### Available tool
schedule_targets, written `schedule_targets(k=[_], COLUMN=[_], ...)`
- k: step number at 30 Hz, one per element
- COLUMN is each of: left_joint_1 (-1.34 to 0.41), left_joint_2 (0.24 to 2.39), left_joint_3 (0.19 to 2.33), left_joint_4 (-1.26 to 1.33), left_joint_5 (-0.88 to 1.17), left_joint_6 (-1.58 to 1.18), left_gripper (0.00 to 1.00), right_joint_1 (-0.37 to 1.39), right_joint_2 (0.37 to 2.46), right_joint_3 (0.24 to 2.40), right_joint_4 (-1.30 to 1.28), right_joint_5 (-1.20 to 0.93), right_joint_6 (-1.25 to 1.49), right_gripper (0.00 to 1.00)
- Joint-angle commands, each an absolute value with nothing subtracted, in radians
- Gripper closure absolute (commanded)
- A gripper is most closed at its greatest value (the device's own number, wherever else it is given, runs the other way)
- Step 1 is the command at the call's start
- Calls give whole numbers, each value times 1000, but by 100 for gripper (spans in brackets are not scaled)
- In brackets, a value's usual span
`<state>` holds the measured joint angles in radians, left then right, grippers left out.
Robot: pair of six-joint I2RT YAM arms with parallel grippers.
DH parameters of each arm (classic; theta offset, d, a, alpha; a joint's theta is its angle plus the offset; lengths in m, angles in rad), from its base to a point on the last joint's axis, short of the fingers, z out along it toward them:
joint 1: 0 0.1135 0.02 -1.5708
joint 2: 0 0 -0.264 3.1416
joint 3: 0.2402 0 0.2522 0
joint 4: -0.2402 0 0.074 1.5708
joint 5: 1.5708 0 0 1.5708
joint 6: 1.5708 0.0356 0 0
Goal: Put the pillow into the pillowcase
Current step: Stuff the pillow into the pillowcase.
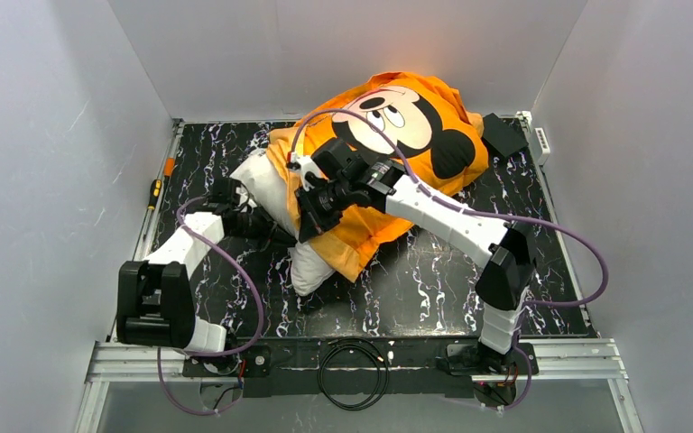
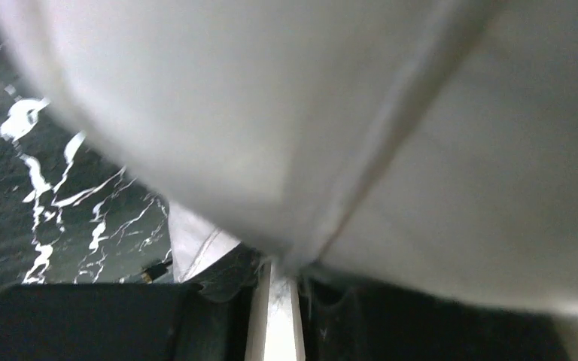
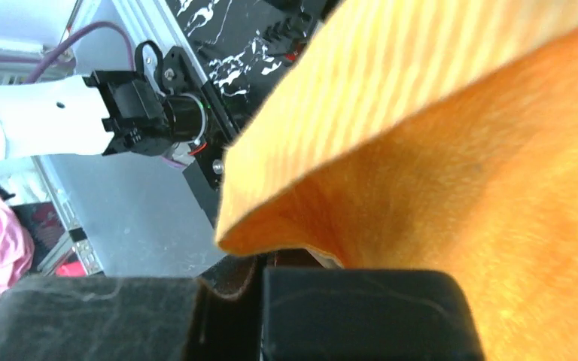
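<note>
The orange pillowcase with its Mickey Mouse face up lies at the back middle of the black marble table. The off-white pillow sticks out of its left, open side, one corner pointing toward me. My left gripper is at the pillow's bare left end. In the left wrist view the pillow fills the frame and the left gripper is shut on a fold of it. My right gripper sits at the case's open edge. Its wrist view shows the right gripper shut just short of the pillowcase hem.
A black box and a white power strip lie at the back right corner. A screwdriver rests along the left rail. A coiled black cable lies between the arm bases. Grey walls close in three sides.
</note>
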<state>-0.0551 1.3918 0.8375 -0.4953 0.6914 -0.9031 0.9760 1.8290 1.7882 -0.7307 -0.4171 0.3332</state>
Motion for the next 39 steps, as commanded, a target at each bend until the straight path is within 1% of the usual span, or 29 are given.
schedule_targets(k=[1,3,4,6,7,8,10,11,13,15,16,17,18,19,20,21,22,25,28,30,33,35,37,39], left_joint_1=[-92,-92,-92,-92,-92,-92,-92,-92,-92,-92,-92,-92,-92,-92,-93,-92,-92,-92,-105,-129,-193,-247,-288,-292], left_joint_2=[1398,1392,1389,1378,1370,1361,1347,1341,1339,1332,1324,1315,1305,1296,1291,1291,1292,1317,1350,1378,1428,1452,1448,1412], left_joint_3=[910,919,920,914,912,910,914,920,933,947,953,957,959,962,965,970,977,1012,1077,1132,1198,1210,1199,1160], left_joint_4=[-406,-432,-442,-445,-445,-445,-445,-446,-454,-467,-474,-478,-479,-478,-474,-469,-464,-425,-397,-383,-350,-316,-310,-319], left_joint_5=[719,705,706,710,710,708,704,705,714,725,726,726,726,724,727,731,734,762,778,782,786,781,762,748], left_joint_6=[-900,-880,-875,-882,-886,-889,-898,-899,-898,-897,-894,-892,-891,-890,-890,-888,-888,-899,-906,-911,-940,-964,-970,-958], left_gripper=[90,93,95,100,100,100,100,100,100,100,100,100,100,100,100,100,100,100,100,100,100,100,100,100], right_joint_1=[973,973,973,973,973,973,972,973,972,978,978,979,980,980,981,982,981,982,983,990,1034,1058,1074,1087], right_joint_2=[1785,1729,1693,1637,1621,1611,1604,1608,1634,1678,1704,1733,1762,1794,1822,1848,1866,1854,1800,1781,1786,1780,1776,1780], right_joint_3=[1936,1900,1869,1810,1783,1758,1713,1692,1672,1676,1700,1739,1780,1829,1881,1929,1967,2022,2045,2069,2136,2102,1998,1942], right_joint_4=[-863,-884,-884,-897,-907,-911,-897,-875,-828,-777,-760,-751,-740,-740,-750,-764,-779,-758,-675,-611,-554,-442,-341,-331], right_joint_5=[-295,-202,-156,-74,-44,-27,-27,-53,-95,-87,-94,-100,-120,-143,-162,-187,-211,-294,-412,-475,-512,-544,-566,-544], right_joint_6=[324,335,339,336,328,315,291,281,262,248,241,237,235,234,234,236,238,274,354,423,504,587,661,692], right_gripper=[96,69,58,41,33,27,20,18,17,17,18,23,33,48,69,86,99,99,99,99,99,99,99,99])
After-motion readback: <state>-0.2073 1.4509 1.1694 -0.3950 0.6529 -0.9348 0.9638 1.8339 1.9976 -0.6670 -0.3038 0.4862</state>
